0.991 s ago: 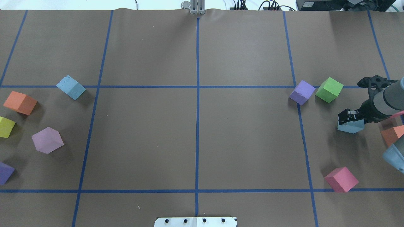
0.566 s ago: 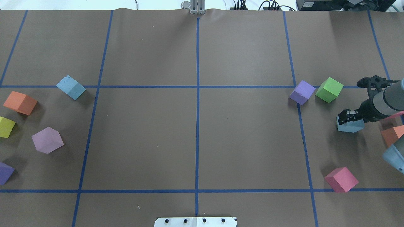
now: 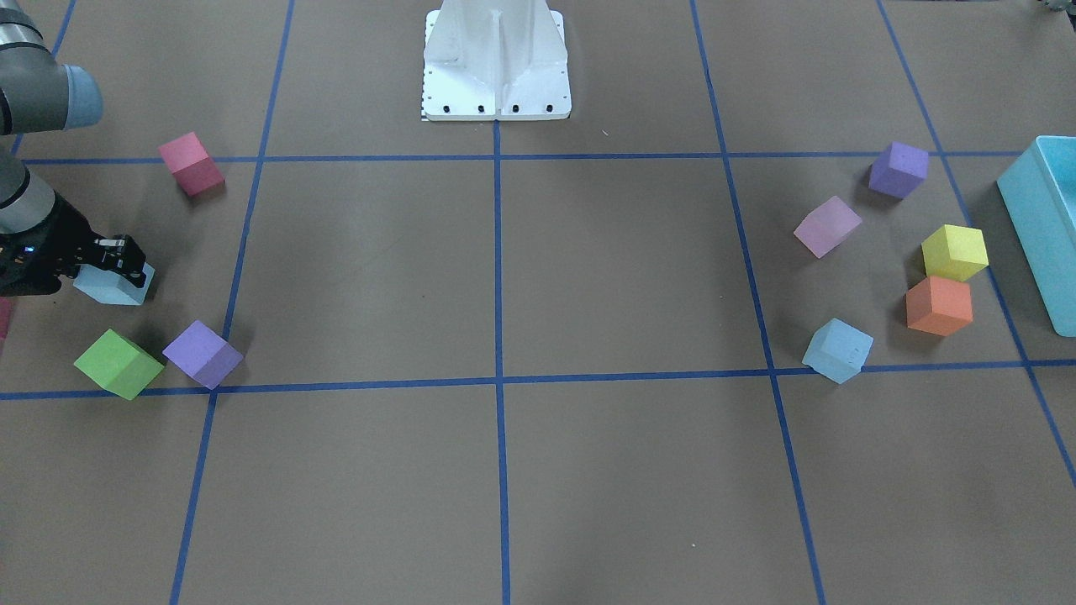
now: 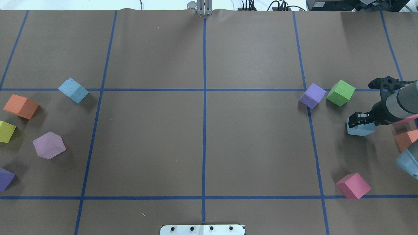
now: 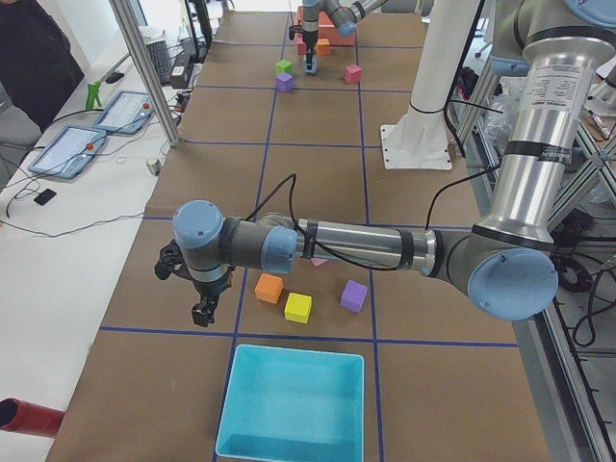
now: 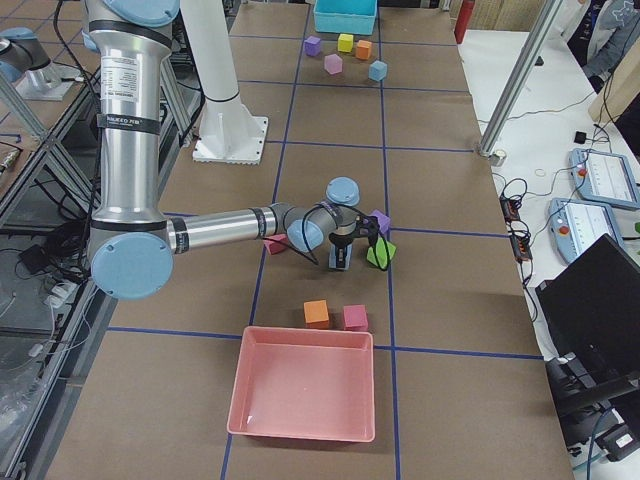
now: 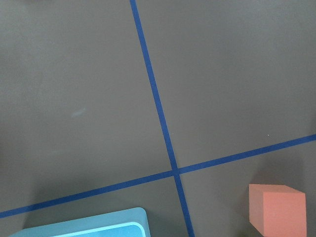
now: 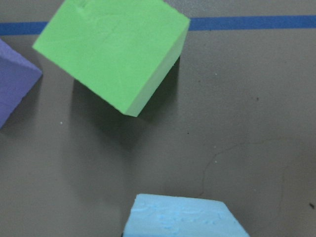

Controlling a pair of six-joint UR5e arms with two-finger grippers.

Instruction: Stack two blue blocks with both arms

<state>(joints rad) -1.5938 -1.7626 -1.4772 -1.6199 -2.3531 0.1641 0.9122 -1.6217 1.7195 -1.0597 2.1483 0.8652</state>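
Note:
One pale blue block (image 4: 361, 130) sits at the right side of the table, also in the front-facing view (image 3: 109, 288) and at the bottom of the right wrist view (image 8: 182, 217). My right gripper (image 4: 358, 120) stands over it with its fingers down around the block's top, shut on it. The second blue block (image 4: 73, 90) lies alone on the left, on a blue tape line (image 3: 837, 349). My left gripper (image 5: 202, 313) shows only in the exterior left view, hanging over the mat beyond the turquoise bin; I cannot tell if it is open.
A green cube (image 4: 340, 92) and purple cube (image 4: 312, 95) lie just beyond the right gripper, a pink cube (image 4: 353, 185) nearer, an orange one (image 4: 406, 139) at the edge. Orange (image 4: 20, 106), yellow (image 4: 6, 131) and lilac (image 4: 49, 145) cubes lie left. Turquoise bin (image 3: 1042, 227), pink tray (image 6: 300, 395).
My right gripper has shifted slightly left and away from the robot, and the blue block under it has moved along with it. The left-side cubes have not moved.

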